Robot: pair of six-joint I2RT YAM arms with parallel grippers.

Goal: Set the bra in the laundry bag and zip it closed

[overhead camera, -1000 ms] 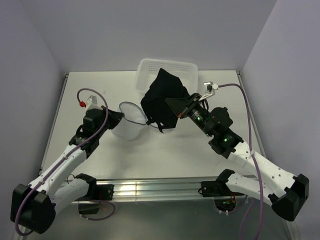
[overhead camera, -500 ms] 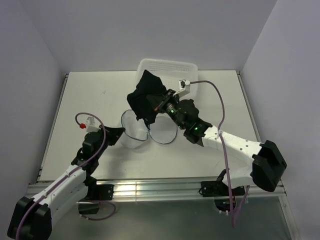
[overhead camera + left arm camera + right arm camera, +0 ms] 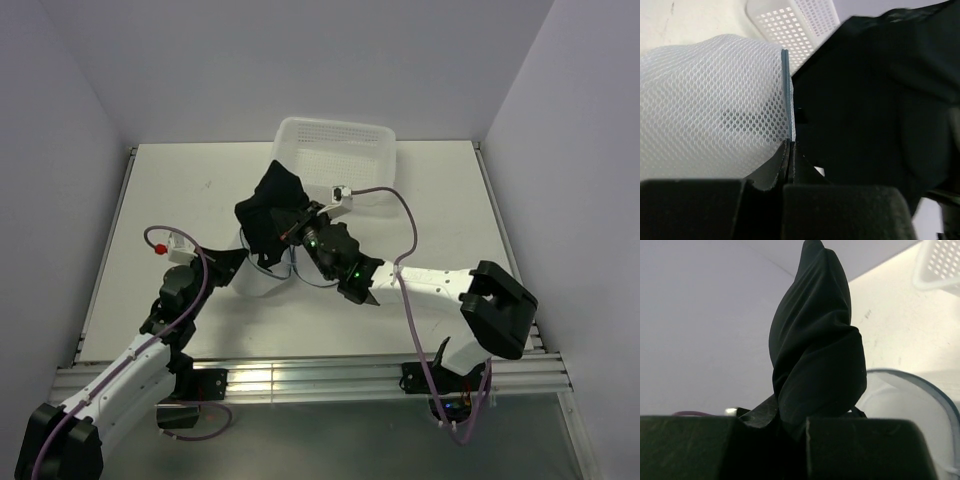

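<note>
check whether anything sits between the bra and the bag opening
Nothing visible does. The right gripper holds the bra over the bag, whose rim is pinched by the left gripper at its left edge, clear of the path. The basket stands behind them.

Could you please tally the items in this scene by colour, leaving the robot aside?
Black: 1, the bra.
White: 2, the bag and the basket.
Total: 3.
</note>
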